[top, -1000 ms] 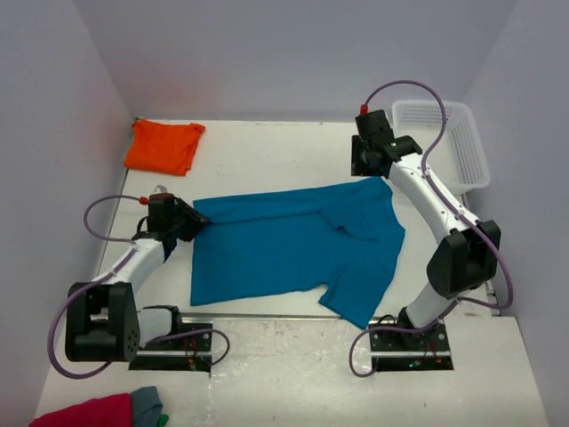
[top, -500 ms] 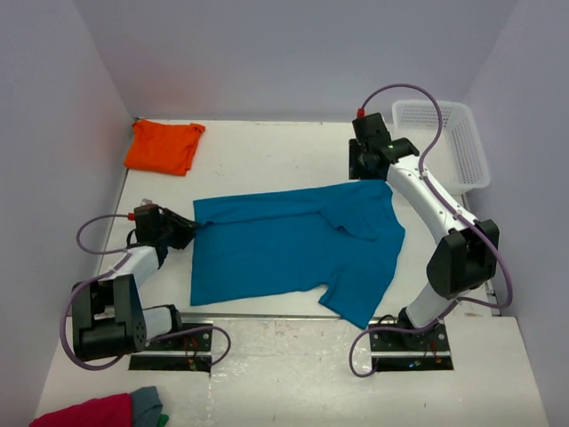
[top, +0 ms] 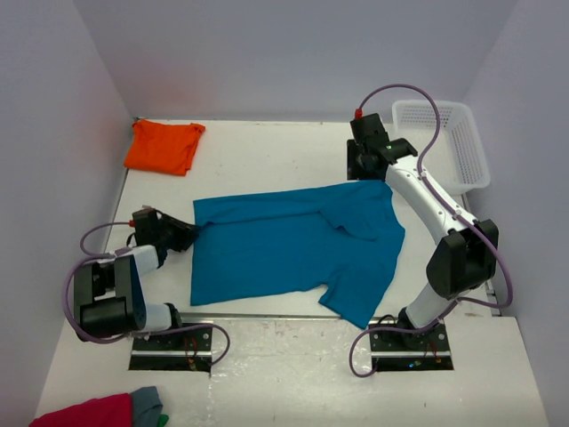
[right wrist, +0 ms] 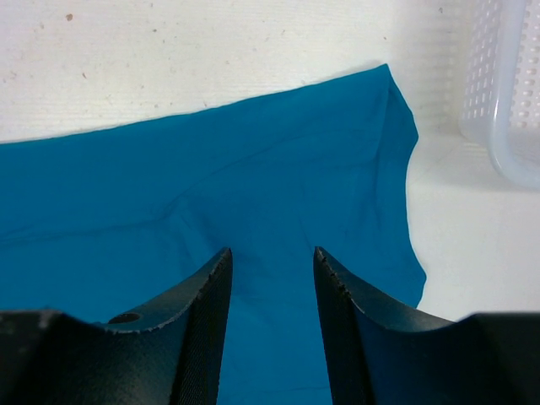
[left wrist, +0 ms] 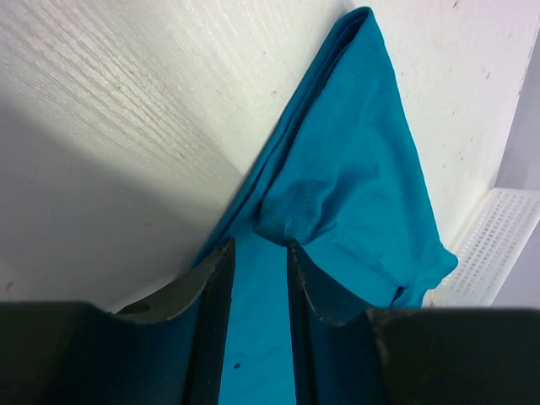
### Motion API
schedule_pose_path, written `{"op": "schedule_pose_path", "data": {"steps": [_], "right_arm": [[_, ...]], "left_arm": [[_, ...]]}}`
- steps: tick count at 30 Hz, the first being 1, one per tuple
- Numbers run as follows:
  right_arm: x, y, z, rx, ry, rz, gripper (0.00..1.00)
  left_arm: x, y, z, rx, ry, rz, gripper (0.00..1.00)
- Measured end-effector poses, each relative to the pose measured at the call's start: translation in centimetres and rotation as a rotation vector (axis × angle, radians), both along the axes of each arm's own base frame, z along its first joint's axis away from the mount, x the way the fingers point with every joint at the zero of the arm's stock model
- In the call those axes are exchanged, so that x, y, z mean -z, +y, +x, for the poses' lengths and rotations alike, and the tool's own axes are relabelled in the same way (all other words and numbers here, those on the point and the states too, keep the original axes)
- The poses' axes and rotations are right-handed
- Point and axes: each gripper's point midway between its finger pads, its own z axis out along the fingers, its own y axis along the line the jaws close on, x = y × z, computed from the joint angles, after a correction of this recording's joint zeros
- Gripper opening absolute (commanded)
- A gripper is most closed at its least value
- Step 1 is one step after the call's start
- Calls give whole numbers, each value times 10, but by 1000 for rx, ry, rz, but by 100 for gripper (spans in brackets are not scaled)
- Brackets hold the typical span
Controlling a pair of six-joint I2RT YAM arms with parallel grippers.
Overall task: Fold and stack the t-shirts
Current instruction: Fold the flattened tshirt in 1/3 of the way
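Top external view: the teal-blue t-shirt [top: 293, 249] lies spread in the middle of the table [top: 267, 156], mostly flat, with one sleeve reaching toward the near edge and a crease running across its far half. Its far left corner lies flat and square just beyond the left claw [top: 188, 233], which sits low at the shirt's left edge. From the left wrist view, that claw's two fingers [left wrist: 215, 321] stand narrow with teal cloth between them, not yet pinched (a small bunch of fabric sits right at the tips), and the shirt runs away from them in a taut ridge.

The right claw [top: 364, 169] is at the shirt's far right corner. In the right wrist view its fingers [right wrist: 202, 329] are spread apart with flat teal cloth showing in the gap; nothing is clamped, and whether the tips touch the fabric cannot be told.

The orange t-shirt [top: 163, 145] lies folded in a flat rectangle at the far left corner of the table, well apart from the teal one. A white mesh basket [top: 467, 147] stands at the far right, just beside the right arm. On the near left edge rest a crimson-pink cloth [top: 84, 412] and a grey cloth [top: 147, 405], touching each other.
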Motion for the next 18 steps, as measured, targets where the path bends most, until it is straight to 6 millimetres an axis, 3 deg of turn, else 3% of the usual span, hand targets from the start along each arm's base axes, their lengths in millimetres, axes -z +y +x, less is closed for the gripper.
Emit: {"op": "schedule_pose_path", "data": {"steps": [18], "right_arm": [[2,7,-2,-21,6,-4,45]], "left_arm": [[3,6,10,-24,-11,-35,25]]}}
